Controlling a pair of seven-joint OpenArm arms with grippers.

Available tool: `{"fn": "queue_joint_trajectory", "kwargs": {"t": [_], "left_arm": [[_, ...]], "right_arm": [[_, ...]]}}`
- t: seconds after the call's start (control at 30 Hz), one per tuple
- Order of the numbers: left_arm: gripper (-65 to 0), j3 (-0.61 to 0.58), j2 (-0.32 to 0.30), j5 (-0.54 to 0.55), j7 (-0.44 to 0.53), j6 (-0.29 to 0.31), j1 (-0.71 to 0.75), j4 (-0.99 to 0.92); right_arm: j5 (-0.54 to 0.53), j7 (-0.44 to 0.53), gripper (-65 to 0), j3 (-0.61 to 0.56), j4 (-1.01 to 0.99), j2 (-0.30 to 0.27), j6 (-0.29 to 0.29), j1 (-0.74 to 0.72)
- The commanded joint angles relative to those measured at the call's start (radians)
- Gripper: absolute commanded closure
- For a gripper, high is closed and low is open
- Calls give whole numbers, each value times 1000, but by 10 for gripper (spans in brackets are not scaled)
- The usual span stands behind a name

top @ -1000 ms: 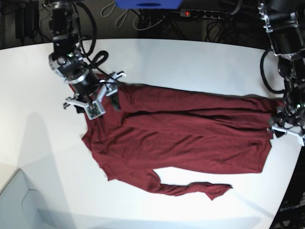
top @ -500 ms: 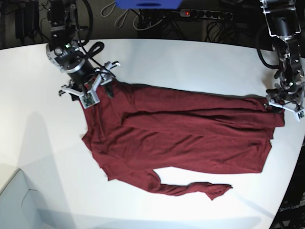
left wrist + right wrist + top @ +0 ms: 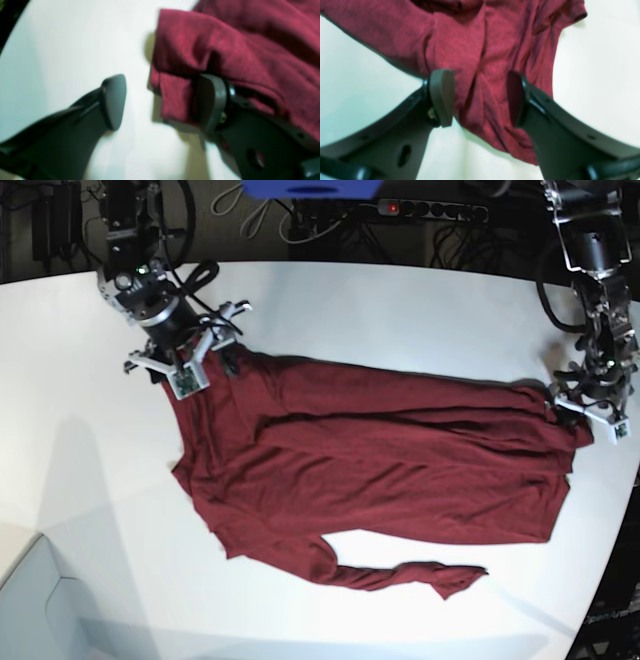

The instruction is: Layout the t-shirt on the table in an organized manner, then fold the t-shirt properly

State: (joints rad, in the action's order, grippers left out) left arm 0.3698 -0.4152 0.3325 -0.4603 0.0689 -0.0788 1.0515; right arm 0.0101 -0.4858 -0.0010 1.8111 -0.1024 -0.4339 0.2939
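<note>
1. left wrist view: left hand (image 3: 160,102) stands open, nothing gripped. one pad (image 3: 113,100) is over bare surface (image 3: 62,50); the other sits against a bunched corner of the t-shirt (image 3: 225,45). the cloth lies to the right of the gap, only its folded edge reaching in. picture is blurred.

2. right wrist view: right hand (image 3: 480,97) is open, straddling a wrinkled end of the t-shirt (image 3: 475,50). cloth runs between the pads but is not pinched; whether the pads touch it cannot be told. white surface (image 3: 595,75) on both sides.

3. base view: t-shirt (image 3: 400,450) lies spread along the surface (image 3: 400,300), long axis left to right, one sleeve trailing toward the near edge. right hand (image 3: 180,355) is at its upper-left end, left hand (image 3: 588,402) at its right end. each hand is at its own end, the body of the cloth lying between them; judged, any stretching pull would run along that long axis, outward.
</note>
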Motion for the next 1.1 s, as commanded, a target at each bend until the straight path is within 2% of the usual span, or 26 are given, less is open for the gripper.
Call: {"fn": "queue_joint_trajectory", "kwargs": {"t": [0.0, 0.23, 0.33, 0.43, 0.5, 0.87, 0.97, 1.03, 1.07], "left_arm": [[-421, 4, -21, 0, 18, 7, -16, 9], [-418, 5, -21, -2, 19, 15, -36, -83], [-352, 5, -21, 0, 21, 16, -48, -104], [-278, 2, -21, 0, 80, 18, -46, -112], [-251, 2, -21, 0, 113, 18, -45, -112], [-234, 2, -23, -2, 130, 18, -40, -112], [-138, 2, -24, -2, 130, 18, -40, -113], [-31, 2, -24, -2, 130, 18, -40, -113], [0, 4, -24, -2, 130, 16, -40, -113]], "right_arm": [[-15, 23, -334, 3, 17, -4, -6, 0], [-15, 23, -352, -4, 23, -4, -6, 54], [-15, 23, -383, -3, 17, -4, -6, 63], [-15, 26, -396, 0, 16, -4, -6, 78], [-15, 28, -398, 3, 13, -4, -6, 80], [-15, 52, -393, 43, -127, -9, -6, 60], [-14, 80, -392, 65, -127, -9, -6, 63], [-14, 92, -391, 80, -127, -9, -6, 63], [-14, 95, -391, 83, -127, -9, -6, 64]]}}
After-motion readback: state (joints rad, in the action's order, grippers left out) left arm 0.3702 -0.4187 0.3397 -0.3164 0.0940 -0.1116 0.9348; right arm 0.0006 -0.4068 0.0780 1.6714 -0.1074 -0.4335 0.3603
